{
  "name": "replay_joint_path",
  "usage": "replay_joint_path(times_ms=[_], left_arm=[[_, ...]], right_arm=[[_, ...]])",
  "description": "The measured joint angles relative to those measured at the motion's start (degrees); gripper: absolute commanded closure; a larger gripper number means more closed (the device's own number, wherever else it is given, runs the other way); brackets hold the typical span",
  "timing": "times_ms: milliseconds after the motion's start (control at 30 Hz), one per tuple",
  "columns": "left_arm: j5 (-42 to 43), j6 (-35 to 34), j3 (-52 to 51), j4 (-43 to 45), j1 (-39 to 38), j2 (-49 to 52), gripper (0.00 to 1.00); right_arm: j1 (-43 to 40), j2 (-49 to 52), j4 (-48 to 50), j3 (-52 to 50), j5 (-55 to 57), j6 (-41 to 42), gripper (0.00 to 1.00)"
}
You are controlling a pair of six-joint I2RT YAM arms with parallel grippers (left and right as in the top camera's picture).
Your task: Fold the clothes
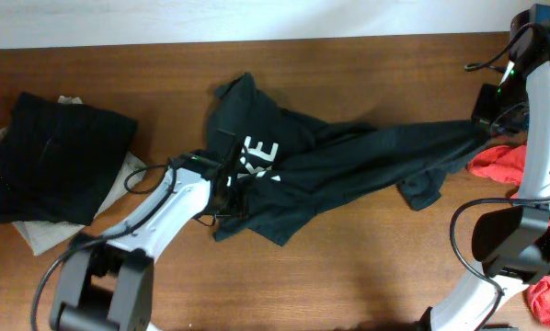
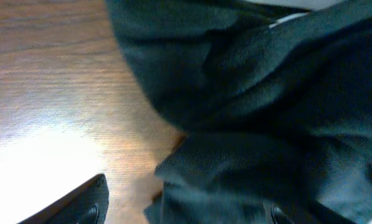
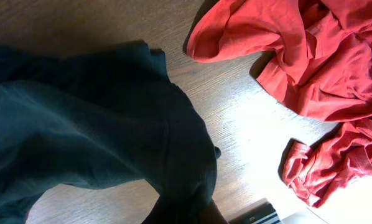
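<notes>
The dark green-black T-shirt (image 1: 339, 165) lies crumpled mid-table, with white letters (image 1: 259, 154) showing and one part pulled out to the right. My right gripper (image 1: 486, 127) is shut on that stretched end; in the right wrist view the dark cloth (image 3: 111, 124) runs down into the jaws (image 3: 198, 214). My left gripper (image 1: 222, 188) is at the shirt's left edge. In the left wrist view its fingers (image 2: 186, 210) stand wide apart, open, with a fold of the shirt (image 2: 248, 124) between them.
A red garment (image 1: 498, 164) lies on the table next to my right gripper and also shows in the right wrist view (image 3: 298, 56). More red cloth (image 1: 546, 299) is at the bottom right. A folded black garment (image 1: 59, 156) on beige cloth (image 1: 45, 230) sits far left.
</notes>
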Motion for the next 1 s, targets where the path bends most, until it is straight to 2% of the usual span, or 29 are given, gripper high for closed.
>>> replay_joint_path(times_ms=[33, 167, 333, 367, 400, 600, 667, 733, 833, 1000], left_arm=[[0.3, 0.0, 0.0, 0.5, 0.0, 1.1, 0.3], [2.7, 1.9, -0.2, 5.2, 0.0, 1.9, 0.34], [5.2, 3.2, -0.2, 6.3, 0.0, 1.9, 0.55], [5.4, 3.1, -0.2, 6.4, 0.0, 1.9, 0.72], [5.6, 3.3, -0.2, 6.5, 0.0, 1.9, 1.0], [5.8, 3.5, -0.2, 7.0, 0.0, 2.2, 1.0], [5.8, 5.4, 1.8, 3.3, 0.1, 2.2, 1.0], [5.8, 8.1, 8.2, -4.9, 0.9, 2.1, 1.0], [5.8, 12.3, 23.8, -16.8, 4.2, -2.0, 1.0], [7.9, 14.1, 42.5, -25.7, 13.9, -12.4, 1.0]], right_arm=[[0.0, 0.0, 0.0, 0.0, 0.0, 0.0, 0.96], [0.0, 0.0, 0.0, 0.0, 0.0, 0.0, 0.96], [0.0, 0.0, 0.0, 0.0, 0.0, 0.0, 0.96], [0.0, 0.0, 0.0, 0.0, 0.0, 0.0, 0.96], [0.0, 0.0, 0.0, 0.0, 0.0, 0.0, 0.96], [0.0, 0.0, 0.0, 0.0, 0.0, 0.0, 0.96], [0.0, 0.0, 0.0, 0.0, -0.4, 0.0, 0.96], [0.0, 0.0, -0.1, 0.0, -3.1, -1.4, 0.96], [0.0, 0.0, -0.1, 0.0, -8.5, -3.5, 0.96], [-0.7, -5.2, 0.0, 2.0, -14.4, -6.0, 0.96]])
